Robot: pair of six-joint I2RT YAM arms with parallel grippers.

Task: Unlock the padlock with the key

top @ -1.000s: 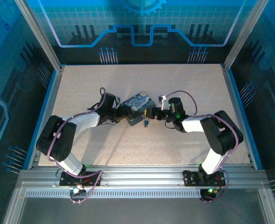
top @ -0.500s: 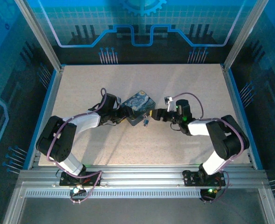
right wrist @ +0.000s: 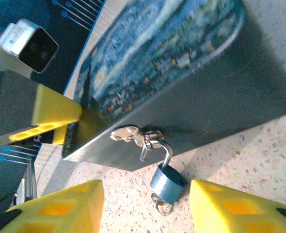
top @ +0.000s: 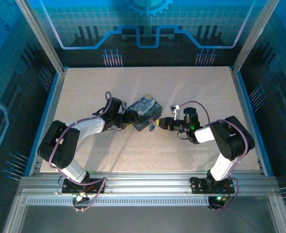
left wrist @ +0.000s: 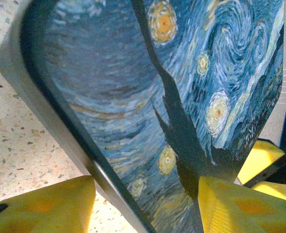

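The small bluish padlock (right wrist: 168,182) hangs by its shackle from the silvery hasp (right wrist: 133,135) on the side of the starry-print box (right wrist: 206,97). One end of the shackle stands free of the body. The key (right wrist: 162,206) sticks out of the padlock's bottom. My right gripper (right wrist: 147,194) is open, its yellow fingers either side of the padlock and key without touching them. In the top view the right gripper (top: 159,124) sits just right of the padlock (top: 151,127). My left gripper (left wrist: 145,194) straddles the box (left wrist: 133,73) and is shut on its left corner (top: 128,118).
The box (top: 145,109) lies mid-table on the speckled tabletop (top: 191,87). Blue rails and metal posts edge the table on all sides. The left gripper's finger (right wrist: 53,116) and its camera (right wrist: 31,46) show at the box's left end.
My right arm has shifted its wrist and elbow while staying at the padlock, and its jaws have narrowed. The left arm and box have not moved.
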